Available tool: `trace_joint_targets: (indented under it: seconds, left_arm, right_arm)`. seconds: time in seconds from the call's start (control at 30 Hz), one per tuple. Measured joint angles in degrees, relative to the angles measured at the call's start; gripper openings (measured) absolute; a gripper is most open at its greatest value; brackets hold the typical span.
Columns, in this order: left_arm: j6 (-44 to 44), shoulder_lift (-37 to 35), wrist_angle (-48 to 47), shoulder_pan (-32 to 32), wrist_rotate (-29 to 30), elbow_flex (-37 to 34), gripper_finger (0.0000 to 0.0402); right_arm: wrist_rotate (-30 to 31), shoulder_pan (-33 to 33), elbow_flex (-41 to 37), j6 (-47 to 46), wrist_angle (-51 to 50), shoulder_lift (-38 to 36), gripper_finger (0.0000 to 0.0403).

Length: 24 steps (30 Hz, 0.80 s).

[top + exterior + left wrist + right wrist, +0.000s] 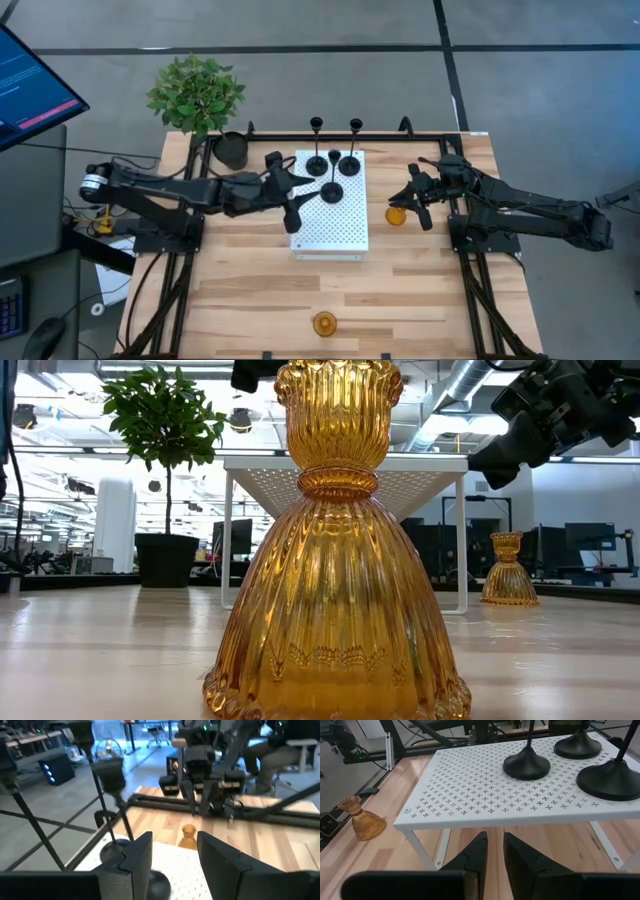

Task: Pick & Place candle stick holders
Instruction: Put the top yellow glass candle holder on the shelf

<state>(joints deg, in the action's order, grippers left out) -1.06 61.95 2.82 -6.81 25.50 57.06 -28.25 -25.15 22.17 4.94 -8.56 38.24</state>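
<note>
1. The left gripper (293, 203) hovers over the white rack (345, 235), fingers (134, 857) parted, holding nothing.
2. The right gripper (412, 200) hangs beside the rack's right edge, fingers (475, 854) nearly together with a narrow gap, empty.
3. Three black holders (331, 192) stand on the rack's far half, just beyond the left gripper.
4. One amber holder (396, 215) stands on the desk (240, 290) between rack and right gripper; the other amber holder (324, 323) stands near the front edge, well apart.
5. A potted plant (197, 95) sits at the far-left corner.
6. Behind lies an open office; a seated person (280, 750) shows in the left wrist view.
</note>
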Motion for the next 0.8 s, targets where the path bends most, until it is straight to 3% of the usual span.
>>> trace_joint_targets:
  seconds: [0.27, 0.57, 0.8]
  left_arm:
    - [-0.3, -0.5, -4.7, -1.4, -6.7, -0.9, 0.0129]
    - [-8.9, -0.5, -4.9, -5.5, -9.3, -3.8, 0.0012]
    - [-10.2, -0.5, -3.7, -6.7, -9.3, -3.8, 0.0016]
  right_arm:
    - [-0.2, 0.0, 0.0, 0.0, 0.0, 0.0, 0.0054]
    - [-0.2, 0.0, 0.0, 0.0, 0.0, 0.0, 0.0054]
    - [-0.2, 0.0, 0.0, 0.0, 0.0, 0.0, 0.0054]
